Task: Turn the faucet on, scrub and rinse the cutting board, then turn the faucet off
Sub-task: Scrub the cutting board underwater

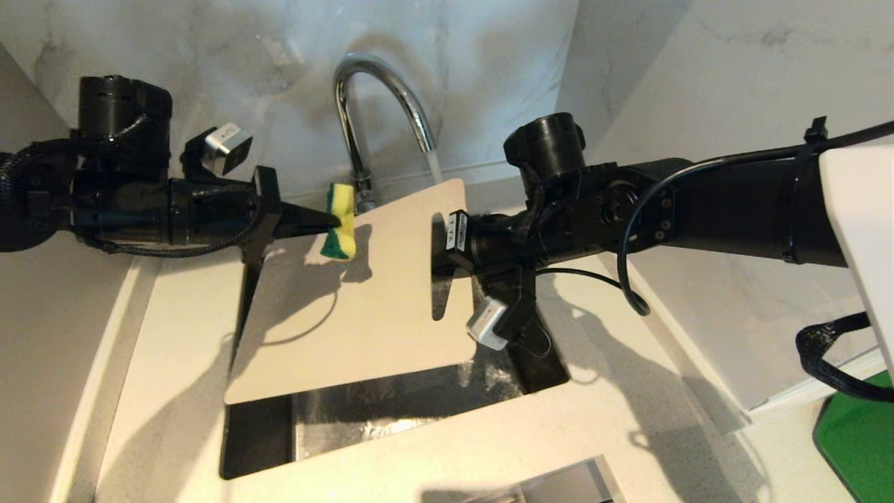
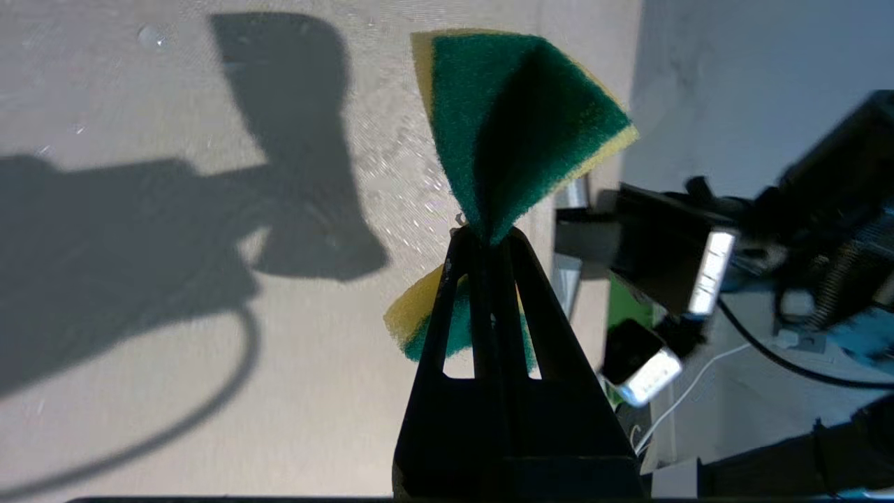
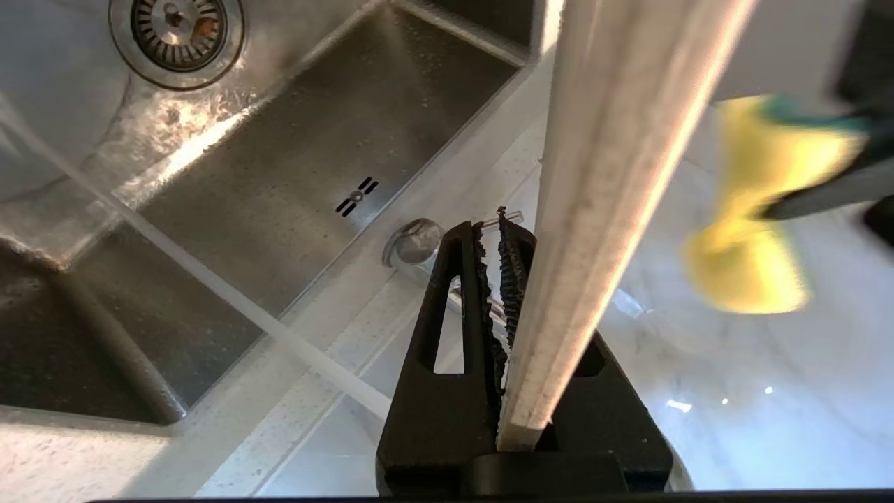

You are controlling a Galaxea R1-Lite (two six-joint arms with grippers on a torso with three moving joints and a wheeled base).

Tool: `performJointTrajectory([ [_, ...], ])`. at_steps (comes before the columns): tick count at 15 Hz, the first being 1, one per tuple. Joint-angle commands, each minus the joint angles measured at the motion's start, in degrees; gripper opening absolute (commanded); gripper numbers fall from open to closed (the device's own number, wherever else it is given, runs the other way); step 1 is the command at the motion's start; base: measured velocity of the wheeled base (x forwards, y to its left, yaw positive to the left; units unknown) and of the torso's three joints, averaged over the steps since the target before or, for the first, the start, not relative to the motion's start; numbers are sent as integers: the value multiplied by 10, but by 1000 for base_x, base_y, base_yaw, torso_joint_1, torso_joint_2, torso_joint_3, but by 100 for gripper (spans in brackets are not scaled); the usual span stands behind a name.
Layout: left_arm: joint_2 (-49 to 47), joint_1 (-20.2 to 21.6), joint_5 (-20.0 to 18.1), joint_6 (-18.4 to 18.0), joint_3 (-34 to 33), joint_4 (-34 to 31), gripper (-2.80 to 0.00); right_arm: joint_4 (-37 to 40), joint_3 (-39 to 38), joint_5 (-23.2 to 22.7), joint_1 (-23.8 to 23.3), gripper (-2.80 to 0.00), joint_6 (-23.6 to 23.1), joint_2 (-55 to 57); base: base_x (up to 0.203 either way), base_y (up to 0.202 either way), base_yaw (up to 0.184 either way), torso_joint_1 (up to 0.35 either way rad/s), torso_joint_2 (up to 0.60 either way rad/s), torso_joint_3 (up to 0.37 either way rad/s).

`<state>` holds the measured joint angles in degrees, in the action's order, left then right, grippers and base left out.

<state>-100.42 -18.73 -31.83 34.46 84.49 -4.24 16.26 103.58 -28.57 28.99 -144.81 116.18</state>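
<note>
The off-white cutting board (image 1: 377,293) hangs tilted over the sink, its far corner under the chrome faucet (image 1: 380,87). A stream of water (image 1: 434,164) runs from the spout. My right gripper (image 1: 438,246) is shut on the board's right edge, and that edge (image 3: 614,140) sits deep between the jaws of the right gripper (image 3: 492,227). My left gripper (image 1: 340,223) comes in from the left, shut on a green-and-yellow sponge (image 1: 340,222) at the board's upper left part. In the left wrist view the left gripper (image 2: 489,241) pinches the sponge (image 2: 517,119) over the board's face (image 2: 209,391).
Below the board, the steel sink (image 1: 419,409) is wet and has a drain (image 3: 177,28). Pale countertop (image 1: 174,349) surrounds it, with marble walls behind and to the right. A bright green flat object (image 1: 859,433) lies at the lower right edge.
</note>
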Motion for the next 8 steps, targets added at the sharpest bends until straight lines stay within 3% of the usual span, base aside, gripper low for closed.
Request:
performJointTrajectory([
  [1,-52,-7,-2,2,31,-3,-280,1,0,-2,0,-280,-8,-5,0,0,0,0,0,0],
  [8,-81,-39,-4,2,105,-48,-280,1,-6,-3,1,-280,-7,-9,0,0,0,0,0,0],
])
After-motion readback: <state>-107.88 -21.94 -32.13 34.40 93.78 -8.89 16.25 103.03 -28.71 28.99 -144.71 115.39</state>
